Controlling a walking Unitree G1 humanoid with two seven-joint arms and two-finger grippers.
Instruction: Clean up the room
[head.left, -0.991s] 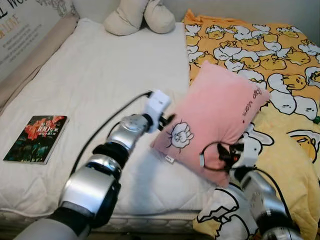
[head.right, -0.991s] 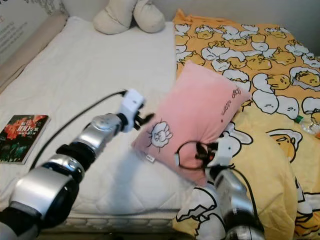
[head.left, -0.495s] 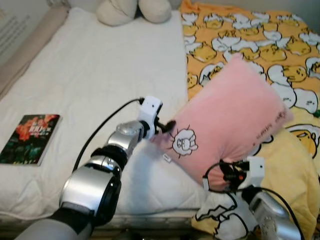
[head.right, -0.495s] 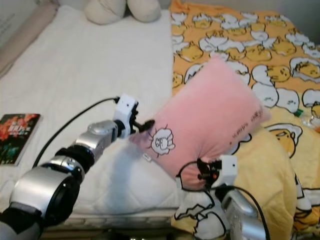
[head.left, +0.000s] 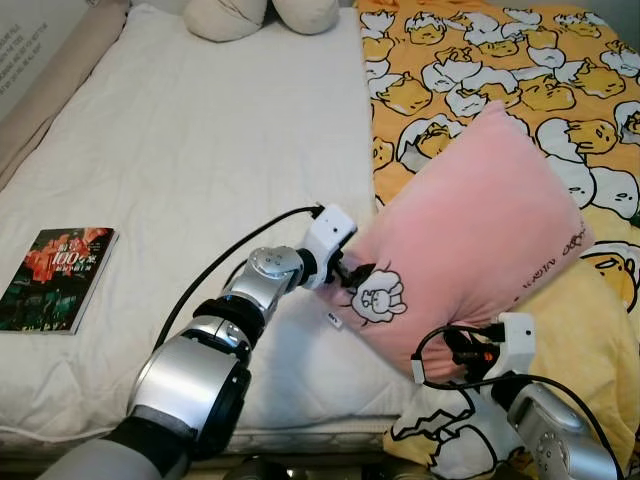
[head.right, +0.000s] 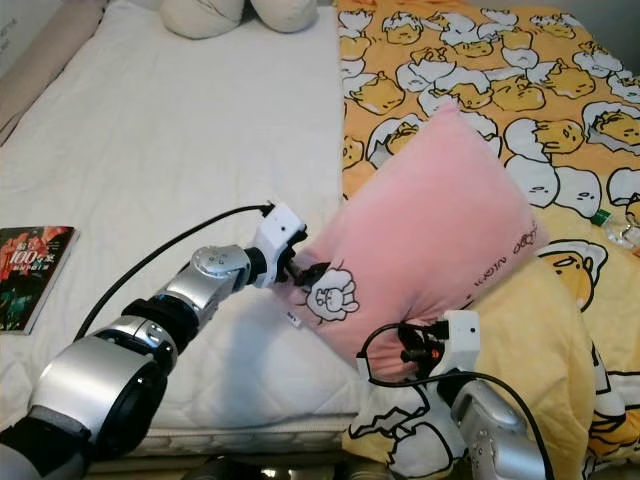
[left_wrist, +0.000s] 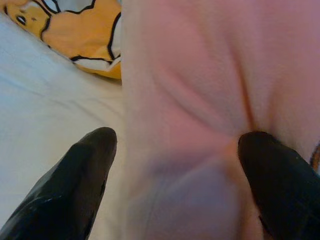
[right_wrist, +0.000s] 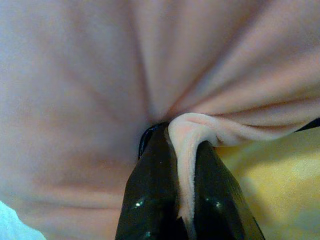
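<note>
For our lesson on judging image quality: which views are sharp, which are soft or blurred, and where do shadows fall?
Left eye view: evenly lit and sharp; the book cover is readable, and a soft shadow lies under the pink pillow. Left wrist view: close fingers and fabric are out of focus. Right wrist view: soft too, with small glints on the fingers.

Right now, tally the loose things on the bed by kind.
Pillow: 1
Book: 1
Plush toy: 1
Blanket: 1
Bottle: 1
Total: 5
</note>
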